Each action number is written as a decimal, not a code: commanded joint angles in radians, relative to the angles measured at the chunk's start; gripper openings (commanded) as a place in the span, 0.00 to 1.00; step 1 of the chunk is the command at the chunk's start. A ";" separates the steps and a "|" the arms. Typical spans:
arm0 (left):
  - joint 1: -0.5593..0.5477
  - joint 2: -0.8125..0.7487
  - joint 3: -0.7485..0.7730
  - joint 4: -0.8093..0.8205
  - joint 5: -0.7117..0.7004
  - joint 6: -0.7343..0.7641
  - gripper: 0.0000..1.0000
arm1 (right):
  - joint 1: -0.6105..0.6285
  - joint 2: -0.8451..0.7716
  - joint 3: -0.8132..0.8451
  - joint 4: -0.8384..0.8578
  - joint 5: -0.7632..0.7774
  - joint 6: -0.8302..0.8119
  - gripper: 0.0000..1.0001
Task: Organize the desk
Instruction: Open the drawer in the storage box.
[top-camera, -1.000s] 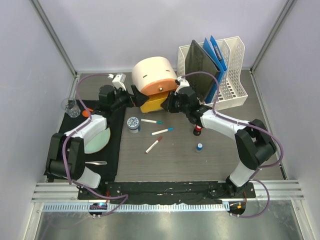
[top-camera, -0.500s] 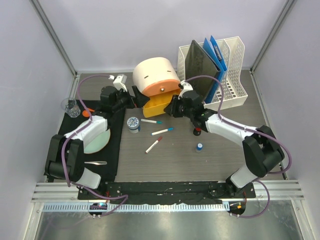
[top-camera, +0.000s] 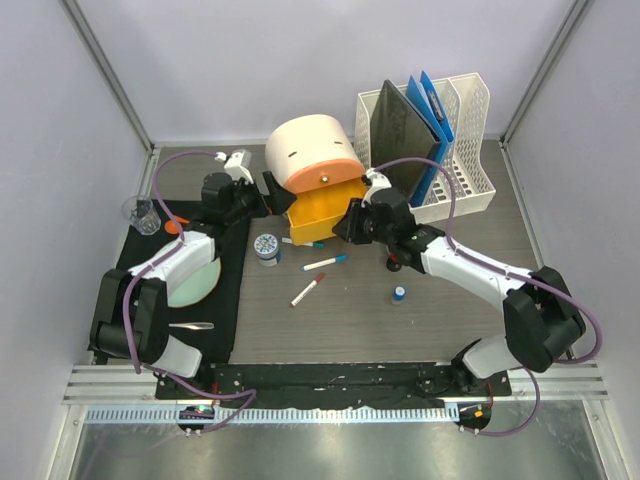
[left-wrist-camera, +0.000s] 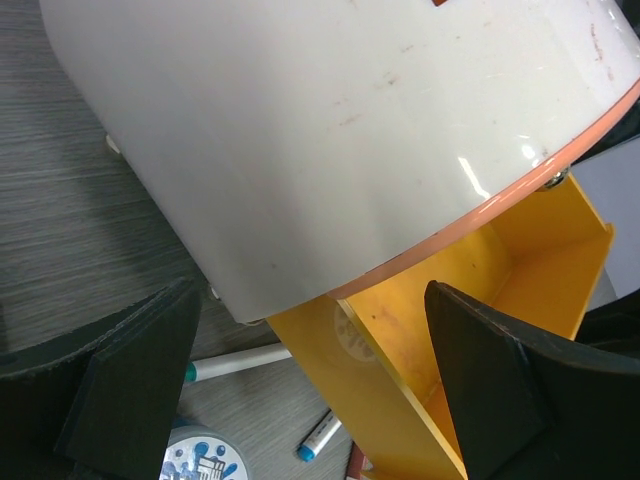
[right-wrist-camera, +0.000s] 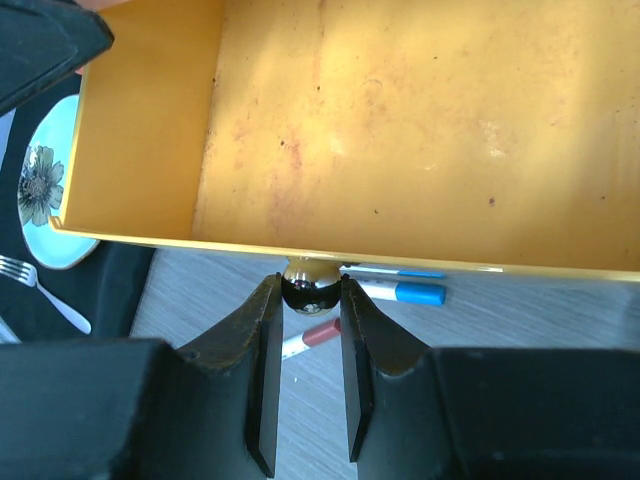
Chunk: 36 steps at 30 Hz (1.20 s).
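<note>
While pinching the small shiny metal ball knob (right-wrist-camera: 310, 281) between both pads, right end effector (right-wrist-camera: 307, 300) low against the front wall of the open yellow plastic drawer (right-wrist-camera: 400, 120). Jaws narrowed onto the knob, one pad on each side. Drawer tray directly ahead of the fingers, bare inside, faintly stained.

Under the drawer front, just beside the right fingertips: blue-capped white marker (right-wrist-camera: 400, 293) and red-capped white marker (right-wrist-camera: 312, 335), both flat on the dark grey-brown wood-grain laminate bench (top-camera: 430, 310). Bench beneath both end effectors, running out to pale walls at the back and sides and metal rails along the front.

Left end effector (left-wrist-camera: 310, 290) spread wide, one finger to each side of the lower edge of the cream domed housing with orange rim (top-camera: 310, 150). Contact with the housing: cannot tell.

Below the left fingers: round blue-and-white tin (top-camera: 267, 246) on the bench, near the drawer's corner.

Left of the right end effector: pale flowered plate (right-wrist-camera: 45, 200) and metal fork (right-wrist-camera: 40, 290) on the black cloth mat (top-camera: 230, 300).

Behind the right end effector's arm: white slotted file rack (top-camera: 470, 150).
</note>
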 joint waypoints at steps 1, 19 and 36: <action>-0.004 -0.034 0.016 0.002 -0.062 0.008 1.00 | 0.005 -0.083 -0.020 -0.012 0.021 0.009 0.11; -0.004 -0.046 0.024 -0.009 -0.127 0.007 1.00 | 0.025 -0.137 -0.045 -0.064 0.000 0.020 0.11; -0.004 -0.040 0.044 -0.013 -0.139 -0.001 1.00 | 0.042 -0.175 -0.072 -0.088 -0.008 0.032 0.12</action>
